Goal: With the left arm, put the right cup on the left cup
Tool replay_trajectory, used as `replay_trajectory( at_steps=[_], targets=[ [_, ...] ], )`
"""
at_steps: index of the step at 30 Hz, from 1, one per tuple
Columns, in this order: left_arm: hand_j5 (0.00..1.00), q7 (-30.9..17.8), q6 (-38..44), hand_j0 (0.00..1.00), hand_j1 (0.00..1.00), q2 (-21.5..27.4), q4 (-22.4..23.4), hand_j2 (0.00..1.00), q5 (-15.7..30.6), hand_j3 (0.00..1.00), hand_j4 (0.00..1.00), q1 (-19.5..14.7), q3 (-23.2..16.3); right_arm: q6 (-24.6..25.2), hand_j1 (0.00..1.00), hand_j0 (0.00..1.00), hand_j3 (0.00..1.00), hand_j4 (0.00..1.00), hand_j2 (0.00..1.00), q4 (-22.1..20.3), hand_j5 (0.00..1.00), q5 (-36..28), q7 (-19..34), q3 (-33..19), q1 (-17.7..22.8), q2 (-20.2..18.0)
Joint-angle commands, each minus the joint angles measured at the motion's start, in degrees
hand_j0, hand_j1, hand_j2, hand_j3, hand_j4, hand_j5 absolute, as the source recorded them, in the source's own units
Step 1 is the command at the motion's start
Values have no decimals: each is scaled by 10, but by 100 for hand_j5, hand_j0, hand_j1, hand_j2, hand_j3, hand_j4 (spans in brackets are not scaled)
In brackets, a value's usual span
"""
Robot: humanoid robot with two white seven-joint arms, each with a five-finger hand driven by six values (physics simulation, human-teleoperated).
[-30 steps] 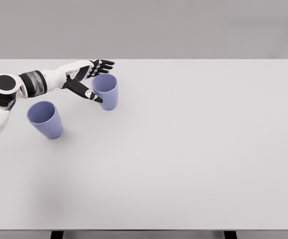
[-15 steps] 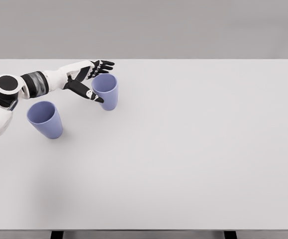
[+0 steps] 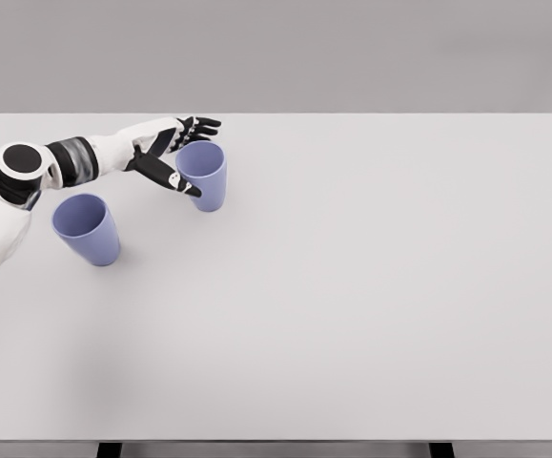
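wide white table (image 3: pixel 352 286); white left arm reaching in; two plain lavender plastic cups, upright, no writing: left cup (image 3: pixel 87 229) apart, right cup (image 3: pixel 202 176) between the spread left hand's (image 3: pixel 173 153) thumb and fingers.

Only the left arm shows. Smooth white shell on the upper segment at the frame's left edge. Round joint cap (image 3: pixel 20 159): black disc with a white ring around it, dark bracket beneath. Forearm (image 3: pixel 104 153) white, tapering toward the wrist, with a dark grey banded cuff (image 3: pixel 72 159) of ribbed look near the elbow end. Five-finger left hand (image 3: pixel 173 153): white back plate, black fingers (image 3: pixel 202 124) with small white segments at the knuckles. Thumb black, a white patch near its tip. No cables or screws can be made out.
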Motion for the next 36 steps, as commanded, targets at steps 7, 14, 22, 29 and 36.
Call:
replay_trajectory(
  at_steps=[7,14,22,29,36],
  targets=[
    [84,0,0,84,84,-6,14,84,-8,84,84,-1,2,0,100,100,100,100,100,0,100,0,0,0,0,0],
    [68,0,0,68,68,-6,13,68,-8,68,68,-1,3,0,100,100,100,100,100,0,100,0,0,0,0,0],
    [67,0,1,67,67,-4,7,67,-3,67,67,-1,3,0,100,100,100,100,100,0,100,0,0,0,0,0],
    [65,0,1,65,65,9,-44,65,15,65,65,2,9,0,100,100,100,100,100,0,100,0,0,0,0,0],
    [65,0,1,65,65,67,-110,65,67,65,65,11,7,0,100,100,100,100,100,0,100,0,0,0,0,0]
  ],
)
